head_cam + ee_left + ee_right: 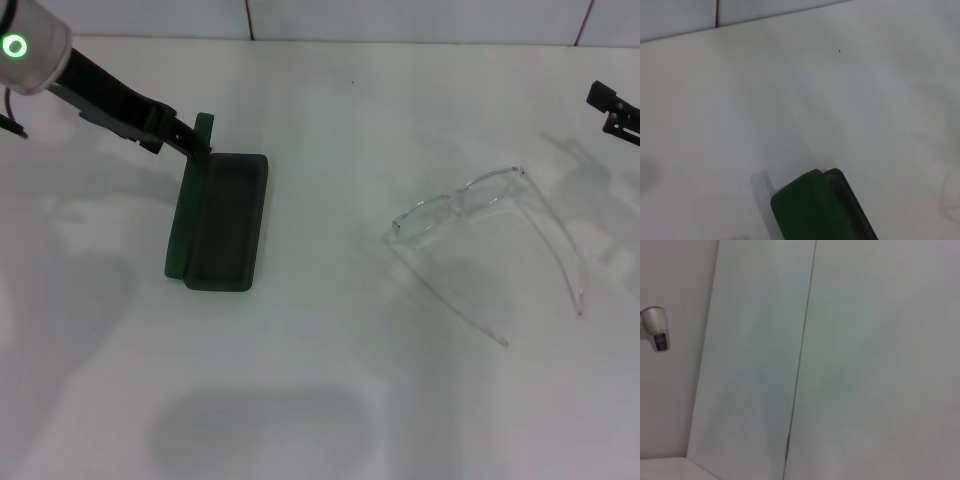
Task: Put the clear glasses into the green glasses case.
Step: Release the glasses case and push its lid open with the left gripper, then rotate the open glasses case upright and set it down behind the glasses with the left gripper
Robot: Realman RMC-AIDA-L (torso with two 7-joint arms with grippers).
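Nearest to the robot, the white table [320, 400] lies bare apart from soft shadows. Farther out, at about 10 o'clock from the table's middle, the green glasses case [222, 222] lies open: its dark-lined tray faces up, and its lid stands on edge along the tray's left side. At about 3 o'clock from the middle, well apart from the case, the clear glasses [487, 235] rest on the table with the lens toward the far side and both thin arms spread out toward the robot.

The left gripper [203, 135] reaches in from 10 o'clock on its dark arm; its tip is at the far end of the upright lid, touching or nearly touching it, though whether it is pinching it and how far its fingers are spread cannot be told. The left wrist view shows only the rounded far corner of the case [815, 210] against the table.

The right gripper [615, 110] sits at the table's far right edge, near 2 o'clock, well apart from the glasses; only part of it shows, and its fingers cannot be judged. Its wrist camera sees mostly pale wall panels, with a small grey fixture at the left.
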